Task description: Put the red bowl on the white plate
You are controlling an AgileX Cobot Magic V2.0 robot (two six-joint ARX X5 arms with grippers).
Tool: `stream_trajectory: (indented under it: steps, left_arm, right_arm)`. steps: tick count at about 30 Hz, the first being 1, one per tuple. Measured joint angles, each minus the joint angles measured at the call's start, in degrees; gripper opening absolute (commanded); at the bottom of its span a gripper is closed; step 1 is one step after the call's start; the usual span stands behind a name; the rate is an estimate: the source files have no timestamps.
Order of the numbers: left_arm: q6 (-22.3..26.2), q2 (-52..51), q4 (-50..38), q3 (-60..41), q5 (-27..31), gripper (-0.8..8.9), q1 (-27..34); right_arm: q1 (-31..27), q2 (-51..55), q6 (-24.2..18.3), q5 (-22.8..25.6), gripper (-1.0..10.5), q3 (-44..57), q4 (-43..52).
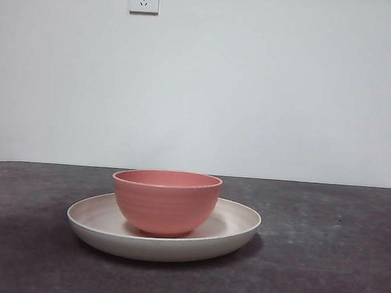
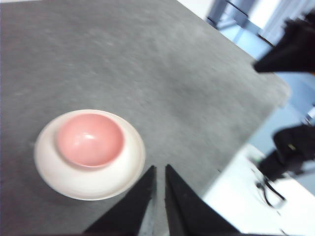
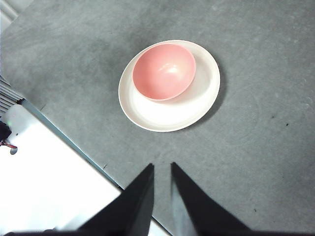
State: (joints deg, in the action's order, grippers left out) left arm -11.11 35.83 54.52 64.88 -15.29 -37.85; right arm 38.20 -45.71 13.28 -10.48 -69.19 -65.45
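Front view: red bowl (image 1: 165,201) seated upright on white plate (image 1: 162,233), off-centre, mid-table (image 1: 321,262).
Left tool (image 2: 160,169) and right tool (image 3: 162,167) hang raised, jaws narrow, empty; placement appears complete.

light: even, soft — shadow: faint under white plate (image 1: 95,233) | left wrist view: blurred

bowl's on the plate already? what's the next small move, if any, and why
Probably none beyond keeping both arms clear. The red bowl sits upright inside the white plate, off-centre but within the rim. The left gripper and right gripper are high, nearly shut, holding nothing.
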Motion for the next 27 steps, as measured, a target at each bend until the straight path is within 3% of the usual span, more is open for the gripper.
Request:
stream_trajectory:
  steps: [3, 8, 14, 19, 27]
  left_arm:
    - [0.31, -0.85, -3.04, -3.65, -0.57, 0.27, 6.84]
    - [1.62, -6.47, -19.67, -18.23, -0.76, 0.28, 20.52]
    - [2.45, -18.03, -39.28, -36.85, -0.72, 0.27, 31.82]
    - [5.88, -24.87, -46.42, -48.59, 0.26, 0.27, 36.24]
    - [6.12, -30.97, -47.1, -58.36, 10.78, 0.28, 36.61]
  right_arm:
    - [0.0, 0.0, 0.0, -0.02, 0.5, 0.0, 0.02]
    - [-0.02, 0.0, 0.0, 0.0, 0.5, 0.0, 0.0]
    - [0.0, 0.04, 0.0, 0.0, 0.5, 0.0, 0.0]
    - [-0.02, 0.04, 0.0, 0.0, 0.5, 0.0, 0.0]
    - [0.0, 0.04, 0.0, 0.0, 0.5, 0.0, 0.0]
